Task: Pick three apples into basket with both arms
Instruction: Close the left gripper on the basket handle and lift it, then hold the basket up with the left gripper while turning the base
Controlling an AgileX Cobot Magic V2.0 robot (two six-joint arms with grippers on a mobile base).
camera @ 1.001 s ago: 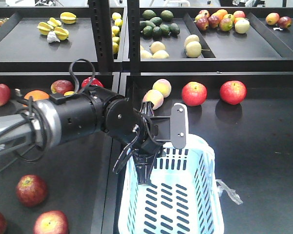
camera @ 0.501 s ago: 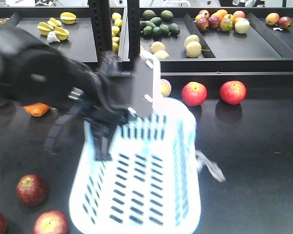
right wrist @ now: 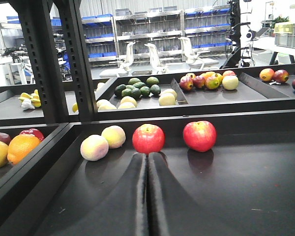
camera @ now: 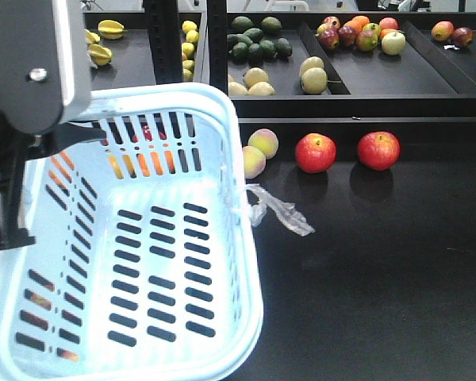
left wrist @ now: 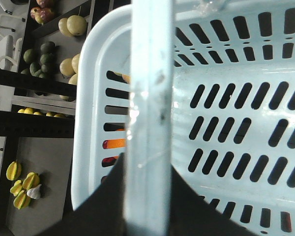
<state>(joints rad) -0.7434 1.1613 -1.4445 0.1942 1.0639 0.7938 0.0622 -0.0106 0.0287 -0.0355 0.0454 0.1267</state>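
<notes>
Our left end effector is clamped on the handle of the basket, which hangs tilted above the left side of the shelf. We judge it best carried level and slowly. The right end effector sits pinched together, empty.

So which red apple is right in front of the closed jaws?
The red apple beside the pale peach; the right gripper aims its shut jaws straight at it. The other red apple sits further right.
</notes>
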